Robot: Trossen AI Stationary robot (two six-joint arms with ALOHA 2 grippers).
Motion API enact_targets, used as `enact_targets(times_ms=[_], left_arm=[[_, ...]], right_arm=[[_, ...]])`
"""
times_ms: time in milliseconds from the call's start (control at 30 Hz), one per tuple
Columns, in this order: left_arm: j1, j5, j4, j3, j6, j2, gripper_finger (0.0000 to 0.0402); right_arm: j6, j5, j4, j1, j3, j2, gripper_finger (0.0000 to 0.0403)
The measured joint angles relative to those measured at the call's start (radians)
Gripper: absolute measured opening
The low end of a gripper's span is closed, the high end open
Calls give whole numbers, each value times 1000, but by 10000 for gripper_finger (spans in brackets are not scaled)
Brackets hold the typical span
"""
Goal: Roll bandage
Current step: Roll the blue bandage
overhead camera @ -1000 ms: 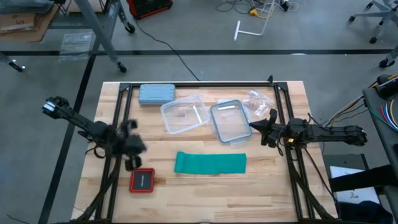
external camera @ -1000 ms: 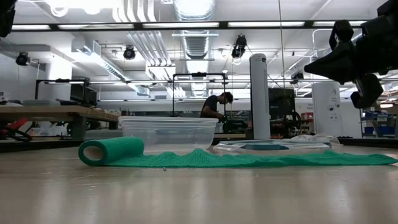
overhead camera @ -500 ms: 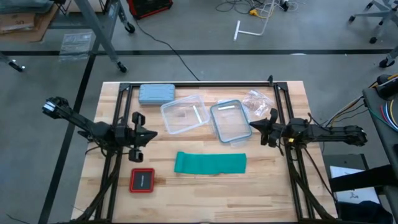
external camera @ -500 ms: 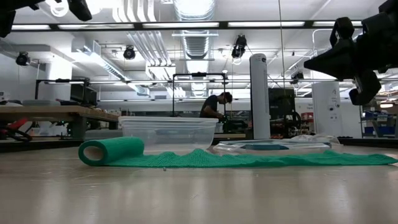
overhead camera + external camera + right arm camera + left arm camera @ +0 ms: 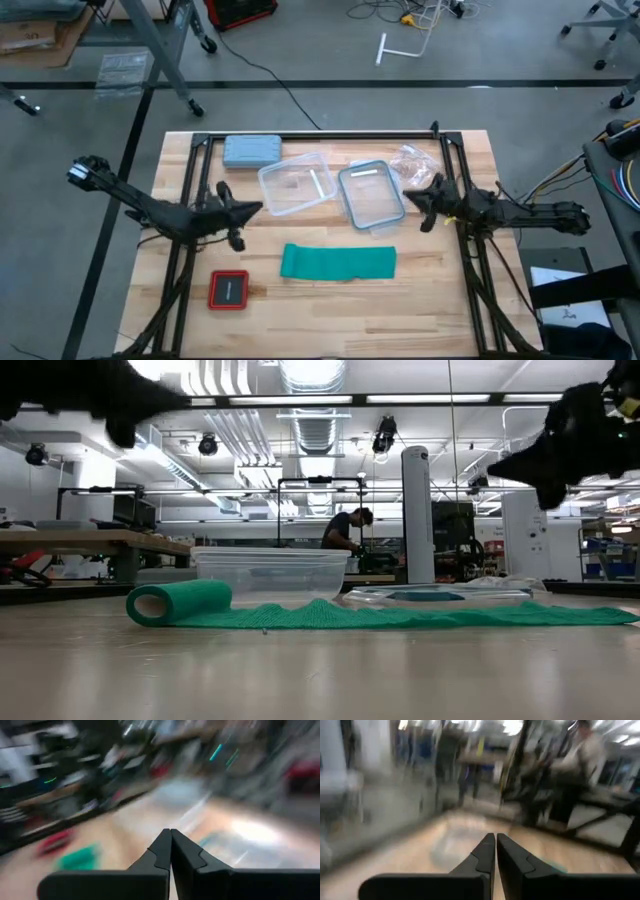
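Cloth is the one soft thing here: a single teal-green stretchy bandage [image 5: 338,262] lies flat as a long band on the pale wooden plank table [image 5: 330,320], near its front middle. From table height its weave looks coarse and slightly rippled, and one end is curled into a small open-cored roll [image 5: 178,603] while the remainder stretches out flat across the wood.

Behind the bandage stand two clear plastic pieces: a rectangular, rounded-corner container [image 5: 295,183] with thin see-through walls, and just beside it a clear lid with a grey-blue rim [image 5: 371,195]. One grey-blue hard rectangular case [image 5: 252,150] sits toward the table's back left. One crinkled clear plastic wrapper [image 5: 413,165] lies at the back right. One small red-framed square object with a dark centre [image 5: 229,290] rests near the front left, apart from the bandage.

Two dark arms hang above the table, neither touching anything. The left gripper [image 5: 248,210] is over the left part of the table, between the case and the red square, pointing toward the container; its wrist view shows the two dark fingers [image 5: 482,855] pressed almost together with only a hairline gap, holding nothing. The right gripper [image 5: 418,205] hovers by the lid's right edge; its fingers [image 5: 161,851] likewise meet at the tips, empty.

One person [image 5: 345,532] stands far off in the room behind the table.
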Motion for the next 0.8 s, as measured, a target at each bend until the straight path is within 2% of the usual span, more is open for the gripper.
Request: enact_targets(times_ms=[67, 133, 200, 267, 400, 633, 800], left_arm=[[-1, 81, -130, 0, -183, 3, 9], [0, 232, -152, 0, -256, 12, 9], [-2, 362, -136, 2, -229, 21, 9], [-2, 436, -136, 11, -158, 23, 9], [-2, 453, -80, 13, -177, 43, 9], [-2, 453, 20, 12, -210, 70, 9], [-2, 453, 77, 11, -210, 77, 9]], right_arm=[[145, -186, -89, 1, 24, 33, 0], [275, -305, -145, 4, 52, 77, 0], [328, -352, -178, 15, 86, 117, 0], [318, -352, -210, 26, 128, 167, 0], [220, -346, -297, 27, 194, 282, 0], [-17, -350, -245, 27, 286, 470, 0], [-25, -350, -236, 27, 375, 571, 0]])
